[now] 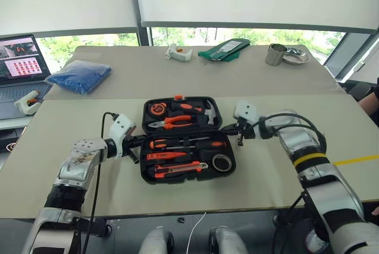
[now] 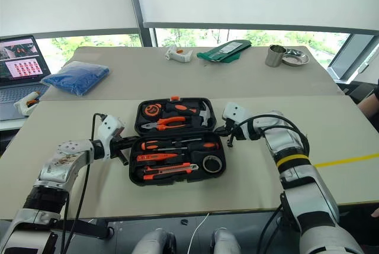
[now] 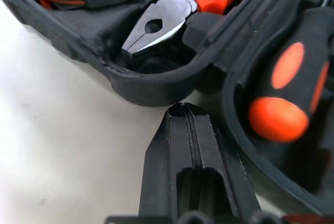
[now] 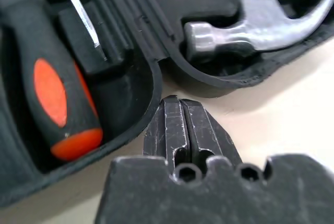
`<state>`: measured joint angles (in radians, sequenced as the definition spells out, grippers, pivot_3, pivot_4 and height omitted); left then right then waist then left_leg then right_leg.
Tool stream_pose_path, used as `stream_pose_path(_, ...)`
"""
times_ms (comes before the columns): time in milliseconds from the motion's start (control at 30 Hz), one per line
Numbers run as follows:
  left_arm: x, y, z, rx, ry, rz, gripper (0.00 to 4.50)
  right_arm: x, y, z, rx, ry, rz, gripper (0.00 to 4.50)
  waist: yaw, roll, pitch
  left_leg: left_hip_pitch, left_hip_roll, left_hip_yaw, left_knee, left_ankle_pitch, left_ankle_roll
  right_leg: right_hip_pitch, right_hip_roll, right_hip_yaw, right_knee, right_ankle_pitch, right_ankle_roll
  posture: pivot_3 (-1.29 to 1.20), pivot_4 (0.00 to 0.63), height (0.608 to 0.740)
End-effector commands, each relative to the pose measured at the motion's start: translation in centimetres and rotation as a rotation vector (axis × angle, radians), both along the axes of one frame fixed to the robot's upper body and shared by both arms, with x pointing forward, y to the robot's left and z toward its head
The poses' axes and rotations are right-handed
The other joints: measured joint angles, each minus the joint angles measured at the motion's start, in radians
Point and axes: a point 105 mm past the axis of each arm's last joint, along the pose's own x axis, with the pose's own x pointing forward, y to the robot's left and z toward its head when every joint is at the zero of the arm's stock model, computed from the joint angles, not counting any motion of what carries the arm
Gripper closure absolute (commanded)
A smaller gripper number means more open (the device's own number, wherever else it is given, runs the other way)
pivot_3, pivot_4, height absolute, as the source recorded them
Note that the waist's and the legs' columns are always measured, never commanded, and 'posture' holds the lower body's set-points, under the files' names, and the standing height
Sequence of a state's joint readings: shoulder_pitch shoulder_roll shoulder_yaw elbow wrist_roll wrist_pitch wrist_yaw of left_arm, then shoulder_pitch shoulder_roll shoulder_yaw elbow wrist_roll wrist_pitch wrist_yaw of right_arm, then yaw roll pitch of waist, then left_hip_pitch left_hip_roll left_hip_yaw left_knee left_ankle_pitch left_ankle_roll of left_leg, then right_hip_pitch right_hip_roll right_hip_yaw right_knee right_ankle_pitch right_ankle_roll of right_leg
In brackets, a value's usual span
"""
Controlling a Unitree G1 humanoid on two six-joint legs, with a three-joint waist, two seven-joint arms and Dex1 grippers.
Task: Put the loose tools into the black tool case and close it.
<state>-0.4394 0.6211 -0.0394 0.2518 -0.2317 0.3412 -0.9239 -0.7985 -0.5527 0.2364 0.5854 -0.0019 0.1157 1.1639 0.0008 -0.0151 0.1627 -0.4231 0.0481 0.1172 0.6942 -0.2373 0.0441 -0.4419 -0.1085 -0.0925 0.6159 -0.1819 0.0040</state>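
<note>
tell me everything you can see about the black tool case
The black tool case is a black plastic clamshell lying open and flat on the pale table, with an orange latch on its far edge. The far half holds a tape measure, pliers and hammer; the near half holds screwdrivers, a utility knife and a tape roll. Both grippers' shut fingers sit at its hinge ends.

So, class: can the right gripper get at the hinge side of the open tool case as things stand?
Probably yes. The right gripper, shut, already sits at the hinge end of the black tool case, with bare table around it and nothing between.
</note>
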Motion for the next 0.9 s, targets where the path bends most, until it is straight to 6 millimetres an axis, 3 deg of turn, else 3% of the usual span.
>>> stream_pose_path(33,-0.8,-2.2,0.9,-0.007,-0.050,-0.129,4.50,-1.7,0.9,0.5,0.040,0.000,0.055,4.49,0.001,0.000,0.000,0.000,0.000,0.000,0.000,0.000,0.000,0.000,0.000,0.000,0.000,0.000,0.000,0.00,0.150,0.740)
stream_pose_path(267,-0.7,-1.8,1.1,-0.022,-0.045,-0.101,4.50,-2.4,-1.0,0.6,0.058,-0.049,-0.057,4.49,0.005,0.000,0.000,0.000,0.000,-0.002,0.000,-0.002,0.003,0.000,-0.001,0.000,-0.001,0.000,0.000,0.00,0.150,0.740)
stream_pose_path(367,-0.6,0.5,1.1,-0.031,0.074,0.030,4.50,-2.8,-2.6,1.4,0.085,-0.013,-0.118,4.49,0.007,0.000,0.000,0.000,0.000,-0.003,0.001,-0.002,0.003,0.000,-0.001,0.000,0.000,0.000,0.001,0.00,0.150,0.740)
stream_pose_path(400,-0.6,1.4,1.2,-0.016,0.100,0.072,3.99,-3.1,-3.0,1.7,0.088,0.001,-0.128,4.50,0.007,0.000,0.000,0.000,0.000,-0.003,0.001,-0.002,0.003,0.000,-0.001,0.000,0.000,-0.001,0.002,0.00,0.150,0.740)
stream_pose_path(433,-0.7,2.2,1.5,-0.008,0.128,0.109,3.87,-3.7,-3.4,1.9,0.091,0.025,-0.123,4.50,0.006,0.000,0.000,0.000,0.000,-0.004,0.001,-0.002,0.003,0.000,-0.001,0.000,0.001,-0.002,0.003,0.00,0.150,0.740)
stream_pose_path(467,-0.8,3.1,1.8,0.010,0.155,0.148,3.44,-3.8,-3.7,2.6,0.102,0.003,-0.131,3.92,0.005,0.000,0.000,0.000,0.000,-0.005,0.001,-0.002,0.003,0.000,0.000,0.001,0.001,-0.003,0.005,0.00,0.150,0.740)
stream_pose_path(600,-1.7,3.7,4.3,-0.039,0.264,0.147,2.07,-3.3,-5.0,4.0,0.068,0.073,-0.297,2.73,-0.005,-0.001,0.000,0.003,0.001,-0.005,0.001,-0.001,0.003,-0.001,0.000,0.002,0.004,-0.005,0.006,0.00,0.150,0.740)
stream_pose_path(700,-1.5,3.5,5.7,-0.049,0.305,0.159,0.92,-3.0,-4.2,5.3,0.106,0.186,-0.385,1.67,-0.009,-0.002,0.002,0.002,0.001,-0.006,0.002,0.001,0.001,-0.004,-0.001,0.004,0.010,-0.005,0.004,0.00,0.150,0.740)
stream_pose_path(767,-0.3,3.1,6.6,-0.105,0.333,0.208,0.23,-2.6,-3.4,5.7,0.125,0.290,-0.443,1.00,-0.009,-0.002,0.002,0.001,0.001,-0.006,0.002,0.003,0.000,-0.006,-0.001,0.004,0.012,-0.004,0.003,0.00,0.150,0.740)
stream_pose_path(833,1.1,2.8,7.2,-0.156,0.362,0.280,0.02,-2.5,-3.4,4.5,0.013,0.432,-0.545,0.76,-0.010,-0.003,0.002,0.001,0.000,-0.007,0.002,0.006,0.000,-0.007,0.000,0.004,0.014,-0.003,0.002,0.00,0.150,0.740)
stream_pose_path(900,1.9,2.7,7.0,-0.126,0.352,0.304,0.02,-1.6,-2.4,4.9,0.047,0.470,-0.580,0.76,-0.012,-0.003,0.002,0.001,0.000,-0.007,0.002,0.008,0.000,-0.008,0.000,0.004,0.015,-0.003,0.001,0.00,0.150,0.740)
